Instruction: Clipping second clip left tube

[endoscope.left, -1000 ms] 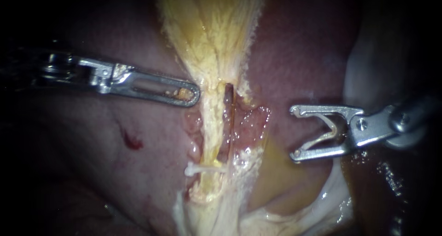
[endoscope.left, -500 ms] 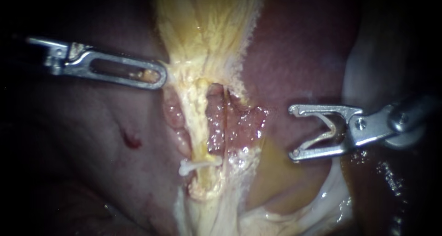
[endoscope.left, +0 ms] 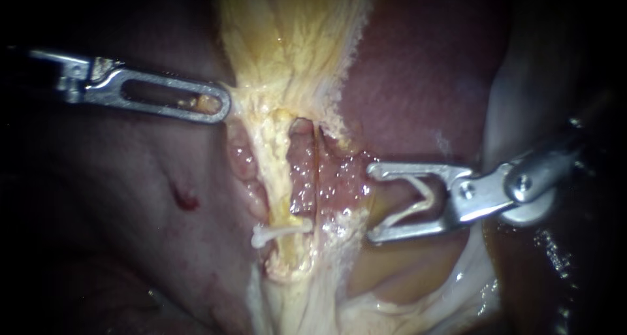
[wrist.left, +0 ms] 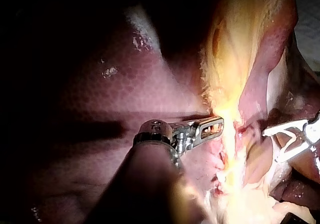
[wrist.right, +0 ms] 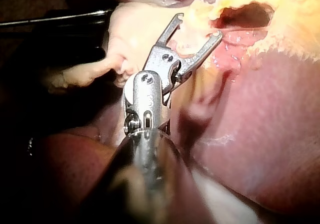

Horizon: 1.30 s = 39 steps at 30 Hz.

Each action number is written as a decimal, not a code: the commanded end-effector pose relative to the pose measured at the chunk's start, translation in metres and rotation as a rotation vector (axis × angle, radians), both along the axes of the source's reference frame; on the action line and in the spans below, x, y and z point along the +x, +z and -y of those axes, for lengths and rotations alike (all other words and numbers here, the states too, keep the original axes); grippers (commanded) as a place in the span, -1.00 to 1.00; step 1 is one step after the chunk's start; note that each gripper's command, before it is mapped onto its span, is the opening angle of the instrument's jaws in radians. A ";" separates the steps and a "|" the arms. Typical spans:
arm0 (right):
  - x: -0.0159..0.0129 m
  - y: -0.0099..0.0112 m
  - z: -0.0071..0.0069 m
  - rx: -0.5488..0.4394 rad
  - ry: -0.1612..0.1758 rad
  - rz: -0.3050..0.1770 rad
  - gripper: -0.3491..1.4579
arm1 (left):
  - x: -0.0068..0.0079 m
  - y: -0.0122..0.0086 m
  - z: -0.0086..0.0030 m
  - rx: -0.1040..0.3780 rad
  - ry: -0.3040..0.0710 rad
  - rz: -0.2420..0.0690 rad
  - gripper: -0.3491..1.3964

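Closing in, the right instrument has slid nearer; the left instrument's hand pinches yellow tissue taut. Left tube lies just beyond the right hand, whose wide jaws cradle an unfired clip, seemingly ready to straddle; a placed clip crosses that tube lower down.

The dark red liver bears all; a yellow tissue band lies on it between the left instrument and the right instrument with its clip.
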<state>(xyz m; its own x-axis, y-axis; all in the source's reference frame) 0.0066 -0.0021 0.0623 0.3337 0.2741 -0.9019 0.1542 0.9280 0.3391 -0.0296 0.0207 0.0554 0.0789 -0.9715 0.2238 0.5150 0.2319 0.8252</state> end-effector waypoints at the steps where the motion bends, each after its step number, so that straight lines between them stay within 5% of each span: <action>1: 0.0006 0.0004 0.0002 0.008 0.004 0.001 -0.06 | -0.0001 0.0000 0.0000 0.000 0.000 -0.001 -1.00; 14: 0.0056 0.0037 0.0021 0.109 0.005 -0.018 -0.06 | -0.0003 0.0000 0.0001 -0.001 -0.002 -0.002 -1.00; 28: 0.0057 0.0080 0.0005 0.250 0.068 -0.048 -0.06 | -0.0003 0.0001 0.0002 -0.002 -0.002 -0.003 -1.00; 39: 0.0058 0.0102 0.0008 0.352 0.055 -0.066 -0.07 | -0.0004 0.0002 0.0002 -0.002 -0.003 -0.003 -1.00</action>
